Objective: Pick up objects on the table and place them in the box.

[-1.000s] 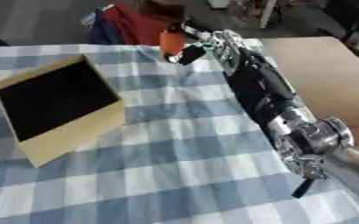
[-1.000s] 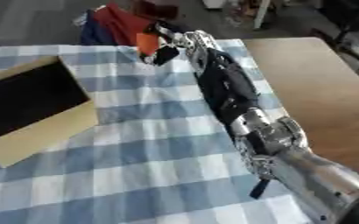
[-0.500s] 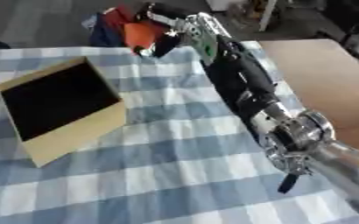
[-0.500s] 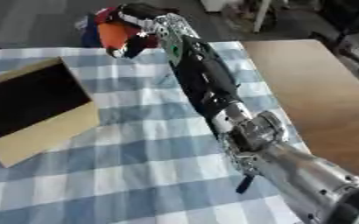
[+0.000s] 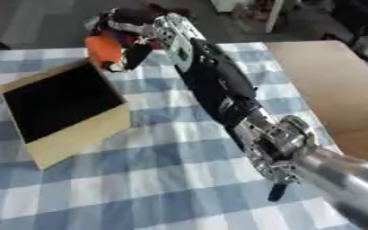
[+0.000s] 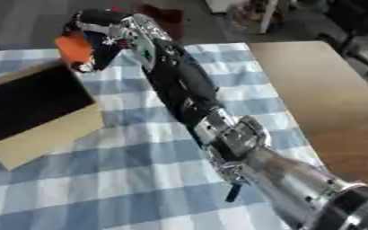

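- Blue-and-white checked tablecloth [image 5: 164, 170] is covering the tabletop; bare brown wooden tabletop [image 5: 336, 85] is showing along the right edge.
- Shallow tan cardboard box with a black inside [image 5: 58, 108] is sitting open-side up near the left edge of the cloth, turned askew, one corner pointing toward the far edge.
- Black and silver right arm [image 5: 242, 117] is stretching from the near right corner diagonally across the cloth toward the far left, blocking the middle of the cloth from view.
- Dark red shape [image 6: 162, 13] is lying past the far edge of the table, too blurred to identify.
- Right hand [image 5: 136, 31] is hanging above the far edge of the cloth, just over the box's far corner, fingers curled around a small orange block-like object [image 5: 103, 48].
- Orange object is being carried in the air, not touching cloth or box; it is sitting on the left, lower side of the hand, sticking out below the fingers.
- It is looking a bit wider than tall in the views, lower edge just over the box's far corner; exact shape too blurred to tell.
- A small pale bit is showing just under the orange object, can't tell what.
- Left hand isn't showing in either view.
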